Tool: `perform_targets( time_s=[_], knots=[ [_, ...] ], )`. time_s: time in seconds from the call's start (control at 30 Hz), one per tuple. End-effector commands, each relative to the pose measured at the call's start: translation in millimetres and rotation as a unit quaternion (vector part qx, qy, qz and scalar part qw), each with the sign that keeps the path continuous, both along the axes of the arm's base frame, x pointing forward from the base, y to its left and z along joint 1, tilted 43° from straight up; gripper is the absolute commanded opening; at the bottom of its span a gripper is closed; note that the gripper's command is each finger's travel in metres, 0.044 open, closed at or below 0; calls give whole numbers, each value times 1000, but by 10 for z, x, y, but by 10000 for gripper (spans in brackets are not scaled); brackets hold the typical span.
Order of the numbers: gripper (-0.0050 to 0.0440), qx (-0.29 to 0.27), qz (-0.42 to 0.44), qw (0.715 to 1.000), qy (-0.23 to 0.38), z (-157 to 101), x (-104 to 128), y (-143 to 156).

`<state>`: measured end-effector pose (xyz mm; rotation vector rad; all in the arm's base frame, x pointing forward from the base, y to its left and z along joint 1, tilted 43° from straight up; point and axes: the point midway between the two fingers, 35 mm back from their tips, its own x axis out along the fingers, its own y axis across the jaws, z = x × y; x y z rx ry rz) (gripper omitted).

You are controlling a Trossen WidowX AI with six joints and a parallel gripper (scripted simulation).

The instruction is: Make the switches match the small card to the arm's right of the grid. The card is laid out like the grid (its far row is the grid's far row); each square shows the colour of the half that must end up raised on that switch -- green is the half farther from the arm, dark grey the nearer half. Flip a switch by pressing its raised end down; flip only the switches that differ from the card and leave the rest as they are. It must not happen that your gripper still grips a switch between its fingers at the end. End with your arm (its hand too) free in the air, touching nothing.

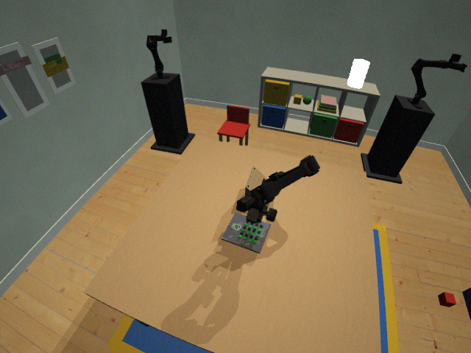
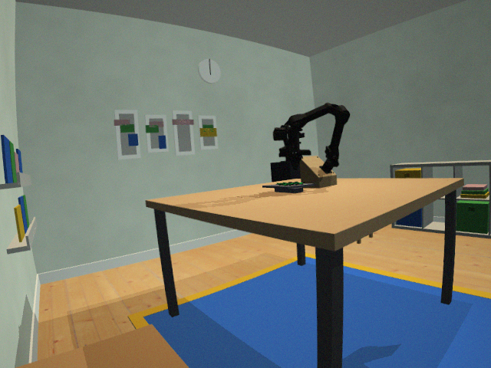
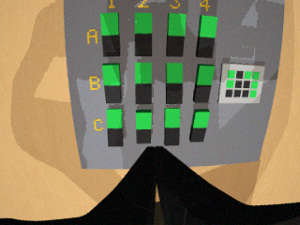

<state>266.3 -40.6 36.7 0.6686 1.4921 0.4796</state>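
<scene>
The grey switch panel (image 3: 169, 71) lies flat on the table and holds a grid of green-and-dark rocker switches, rows A to C and columns 1 to 4. The small card (image 3: 243, 82) sits to the right of row B and shows green and dark squares; its top row is mostly green and its bottom row dark except for a green square at the right end. My gripper (image 3: 154, 154) is shut and empty, its tips above the panel's near edge, just below row C between columns 2 and 3. The panel (image 1: 249, 235) and gripper (image 1: 252, 218) also show in the top view. Which switch halves are raised is hard to tell.
A tan wedge-shaped block (image 2: 317, 171) stands at the arm's base, behind the panel (image 2: 288, 185). Two other arms stand on black pedestals (image 1: 167, 112) on the floor, far from the table. A shelf (image 1: 317, 106) and a red chair (image 1: 235, 124) stand by the wall.
</scene>
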Motion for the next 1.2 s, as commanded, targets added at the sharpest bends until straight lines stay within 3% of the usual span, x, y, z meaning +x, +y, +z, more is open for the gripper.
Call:
perform_targets(
  time_s=[0.0,0.17,1.17],
  knots=[
    [0,4,-2,1000,6,-52,-25,111],
    [0,5,4,1000,12,-227,-13,271],
    [0,5,4,1000,12,-404,-2,433]
  ],
)
